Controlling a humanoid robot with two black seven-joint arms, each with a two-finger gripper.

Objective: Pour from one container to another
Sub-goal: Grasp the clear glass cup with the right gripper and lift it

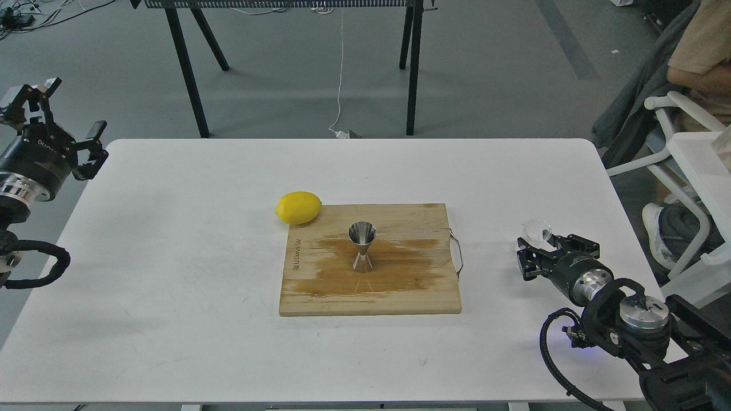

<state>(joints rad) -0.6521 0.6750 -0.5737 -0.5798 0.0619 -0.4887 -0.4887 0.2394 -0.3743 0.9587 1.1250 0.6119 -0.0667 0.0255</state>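
Right gripper (535, 246): lower right, clasping clear cup (537, 230), ready to carry.
Jigger (362, 246): centre, upright on cutting board (400, 297), mouth up.
Left gripper (68, 123): upper left, wide, idle.

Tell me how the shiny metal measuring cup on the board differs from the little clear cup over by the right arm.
The jigger is shiny steel and hourglass-shaped; the clear cup is see-through and nearly lost against the white table. The jigger stands upright, free, on the stained wooden board; the clear cup sits at the right pincer near the table's edge. Both have round mouths.

The right gripper (539, 246) holds the clear cup (537, 230) right of the jigger (362, 246).
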